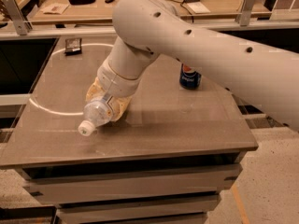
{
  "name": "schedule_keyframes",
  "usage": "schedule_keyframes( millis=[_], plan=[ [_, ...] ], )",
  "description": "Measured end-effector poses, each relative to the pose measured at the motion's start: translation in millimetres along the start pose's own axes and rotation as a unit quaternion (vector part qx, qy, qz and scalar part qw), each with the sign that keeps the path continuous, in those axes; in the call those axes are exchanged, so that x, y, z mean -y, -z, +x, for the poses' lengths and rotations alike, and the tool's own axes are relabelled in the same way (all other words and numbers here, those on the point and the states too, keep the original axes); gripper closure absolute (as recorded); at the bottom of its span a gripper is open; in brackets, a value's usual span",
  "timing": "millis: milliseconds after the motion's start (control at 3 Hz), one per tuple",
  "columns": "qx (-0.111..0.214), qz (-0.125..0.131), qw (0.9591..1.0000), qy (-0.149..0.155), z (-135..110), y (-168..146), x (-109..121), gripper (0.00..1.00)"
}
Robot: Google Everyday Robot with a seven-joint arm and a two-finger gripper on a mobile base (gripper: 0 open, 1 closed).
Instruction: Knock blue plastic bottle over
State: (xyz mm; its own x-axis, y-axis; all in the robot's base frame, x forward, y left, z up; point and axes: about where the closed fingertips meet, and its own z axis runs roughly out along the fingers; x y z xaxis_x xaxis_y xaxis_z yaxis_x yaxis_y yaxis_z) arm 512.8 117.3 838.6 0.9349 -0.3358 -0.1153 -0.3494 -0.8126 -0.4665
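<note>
Warm overhead light (yellowish in cast) spreads evenly over the grey-brown rectangular tabletop (196, 125). The tan two-finger gripper (105, 101), low at its left by the clear bluish plastic bottle (96, 115), is well lit. Deep shadow lies under the tabletop's overhang.

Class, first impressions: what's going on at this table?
The robot's arm reaches down over the table, its gripper right at the blue plastic bottle. The bottle is tipped far over, its white cap pointing toward the table's front edge and nearly on the surface. A Pepsi can stands upright farther back.
</note>
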Motion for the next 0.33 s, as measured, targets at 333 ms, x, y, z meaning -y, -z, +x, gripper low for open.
schedule_keyframes(
  millis=[333],
  plan=[
    [-0.001,-0.002,1.0000,0.001,-0.9,-0.1,0.4,0.12]
  ],
)
